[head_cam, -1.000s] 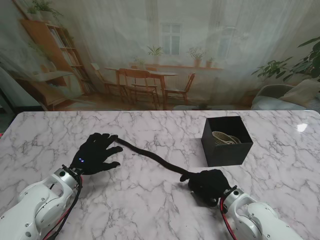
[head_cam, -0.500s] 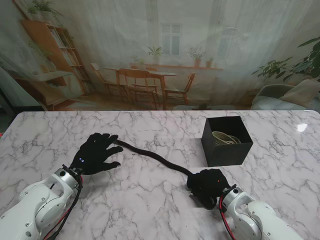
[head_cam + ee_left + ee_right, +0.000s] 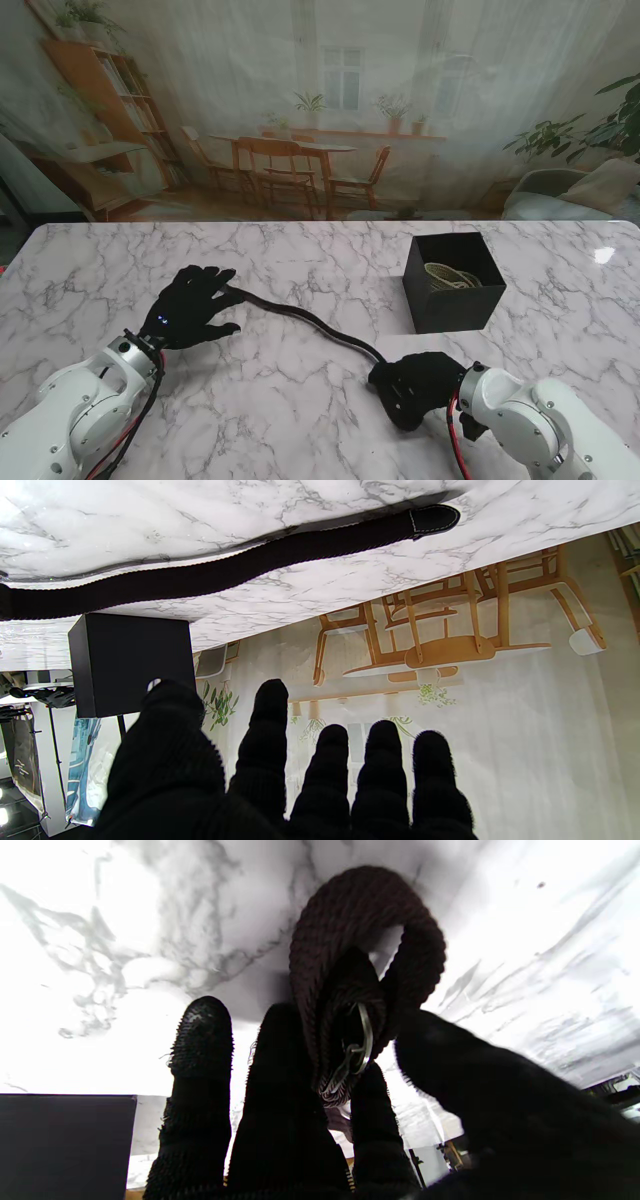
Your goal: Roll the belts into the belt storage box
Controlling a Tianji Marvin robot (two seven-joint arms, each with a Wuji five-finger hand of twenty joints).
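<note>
A dark woven belt (image 3: 300, 320) lies across the marble table, running from my left hand to my right hand. My left hand (image 3: 188, 308) hovers with fingers spread beside the belt's tip (image 3: 434, 519), holding nothing. My right hand (image 3: 415, 385), in a black glove, is partly open around the belt's buckle end. The right wrist view shows that end curled into a loop (image 3: 367, 935) with the metal buckle (image 3: 356, 1050) between the fingers. The black belt storage box (image 3: 453, 282) stands farther from me than the right hand. A pale rolled belt (image 3: 447, 276) lies inside it.
The marble table (image 3: 320, 400) stretches wide around both hands. The box (image 3: 131, 662) also appears in the left wrist view. A printed room backdrop hangs behind the table's far edge.
My right hand has rotated and drawn nearer to me with the buckle end, curling the belt. The belt's middle has shifted with it. The left hand has stayed still.
</note>
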